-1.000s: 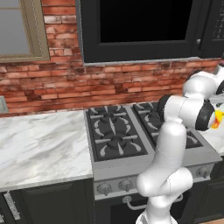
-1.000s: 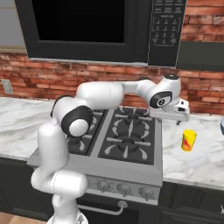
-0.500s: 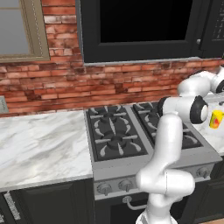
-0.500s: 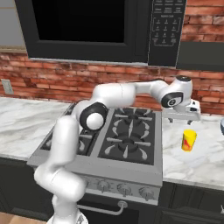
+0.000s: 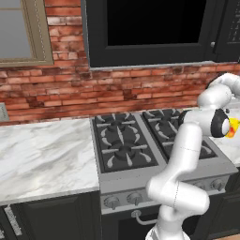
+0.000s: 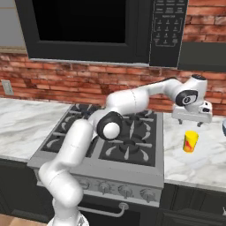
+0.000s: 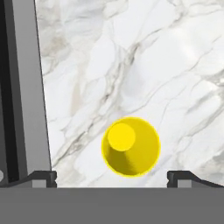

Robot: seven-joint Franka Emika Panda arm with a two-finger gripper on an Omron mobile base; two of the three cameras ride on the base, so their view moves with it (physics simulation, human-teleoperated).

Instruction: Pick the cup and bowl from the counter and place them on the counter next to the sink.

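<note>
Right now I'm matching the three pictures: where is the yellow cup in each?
Left base view: cup at the right edge, mostly behind the arm.
Right base view: cup on the counter right of the stove.
Hand view: cup lower centre, seen from above.
Shared landmark: the stove's edge.

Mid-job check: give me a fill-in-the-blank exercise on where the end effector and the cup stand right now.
1. The small yellow cup stands upright on the white marble ____.
2. The end effector hangs ____ the cup, not touching it.
3. In the hand view, the fingertips flank the cup, so the end effector is ____.
4. Left of the cup sits the black gas ____.

Missing: counter; above; open; stove
</note>
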